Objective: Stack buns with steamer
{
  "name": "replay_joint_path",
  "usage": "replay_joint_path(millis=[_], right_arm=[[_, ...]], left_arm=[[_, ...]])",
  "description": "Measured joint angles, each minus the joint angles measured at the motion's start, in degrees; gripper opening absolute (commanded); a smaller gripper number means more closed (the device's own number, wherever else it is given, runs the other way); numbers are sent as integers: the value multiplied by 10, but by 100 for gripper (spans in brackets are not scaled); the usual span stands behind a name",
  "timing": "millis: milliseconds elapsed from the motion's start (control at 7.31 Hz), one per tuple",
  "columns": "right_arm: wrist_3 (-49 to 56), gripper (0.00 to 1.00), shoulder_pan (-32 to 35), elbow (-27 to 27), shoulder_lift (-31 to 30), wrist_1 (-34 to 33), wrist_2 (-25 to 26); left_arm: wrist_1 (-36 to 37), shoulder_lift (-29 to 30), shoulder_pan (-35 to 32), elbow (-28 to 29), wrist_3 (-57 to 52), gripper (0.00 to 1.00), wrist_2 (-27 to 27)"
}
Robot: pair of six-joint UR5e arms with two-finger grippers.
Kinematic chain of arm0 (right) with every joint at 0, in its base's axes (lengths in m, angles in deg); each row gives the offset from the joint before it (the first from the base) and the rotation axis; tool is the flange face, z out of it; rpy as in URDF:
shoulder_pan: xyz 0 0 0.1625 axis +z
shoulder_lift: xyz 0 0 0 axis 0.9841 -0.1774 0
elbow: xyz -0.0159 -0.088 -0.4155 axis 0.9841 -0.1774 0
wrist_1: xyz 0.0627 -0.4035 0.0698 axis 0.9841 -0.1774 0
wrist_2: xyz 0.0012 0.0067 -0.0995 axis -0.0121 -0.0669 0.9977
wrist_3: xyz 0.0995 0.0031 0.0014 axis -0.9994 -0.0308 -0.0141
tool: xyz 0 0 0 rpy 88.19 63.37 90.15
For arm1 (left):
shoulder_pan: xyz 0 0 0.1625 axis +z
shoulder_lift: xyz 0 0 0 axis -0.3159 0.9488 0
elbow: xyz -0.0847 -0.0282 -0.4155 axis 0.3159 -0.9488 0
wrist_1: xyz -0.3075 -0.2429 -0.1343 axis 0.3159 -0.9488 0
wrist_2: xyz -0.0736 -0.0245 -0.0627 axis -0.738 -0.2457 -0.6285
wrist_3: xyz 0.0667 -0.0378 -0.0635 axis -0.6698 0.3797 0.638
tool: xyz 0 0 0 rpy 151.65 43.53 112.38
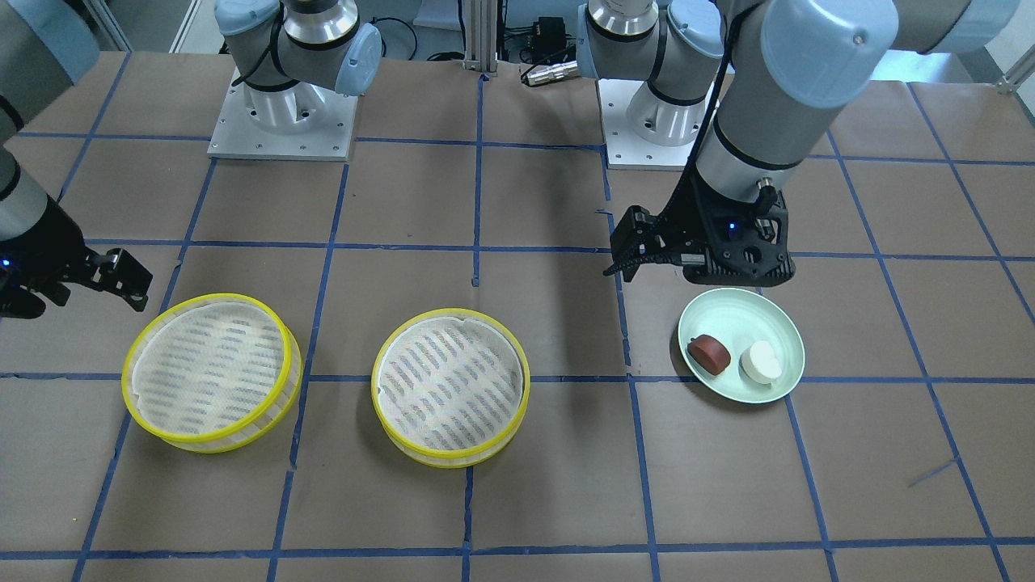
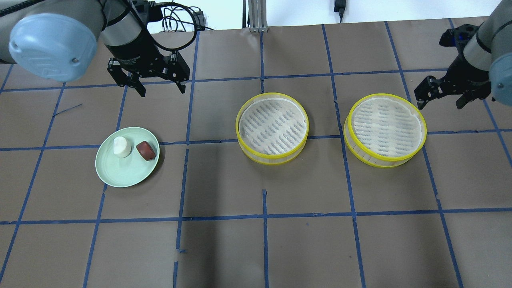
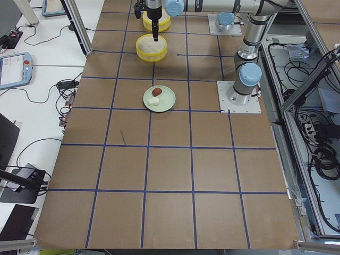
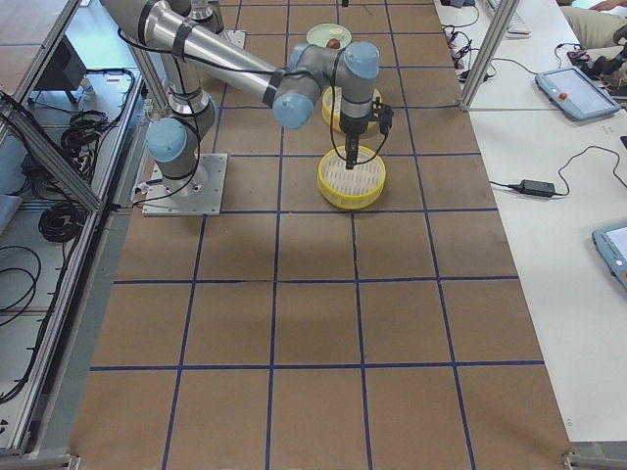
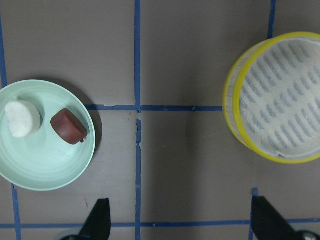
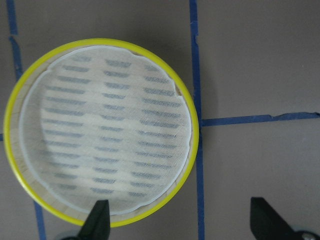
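Observation:
A white bun (image 2: 121,147) and a dark red-brown bun (image 2: 146,150) lie side by side on a pale green plate (image 2: 120,176). Two empty yellow-rimmed steamer trays stand apart, one mid-table (image 2: 273,128) and one to its right (image 2: 386,130). My left gripper (image 2: 162,90) hangs open and empty above the table, just beyond the plate. Its wrist view shows the buns (image 5: 68,126) and the middle tray (image 5: 280,95). My right gripper (image 2: 440,103) is open and empty, beside the right tray's far right edge. Its wrist view looks down on that tray (image 6: 102,150).
The table is covered in brown paper with a blue tape grid (image 2: 264,216). The two arm bases (image 1: 281,113) stand at the robot's side of the table. Cables and tablets lie on side benches (image 4: 573,93) beyond the table's edge.

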Motion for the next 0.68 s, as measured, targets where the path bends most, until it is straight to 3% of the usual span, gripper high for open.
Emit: replay_joint_path(millis=[684], right_arm=[[22,95,-14,64,73,-158,-8]], left_arm=[[135,58,126,-90,-137,100,3]])
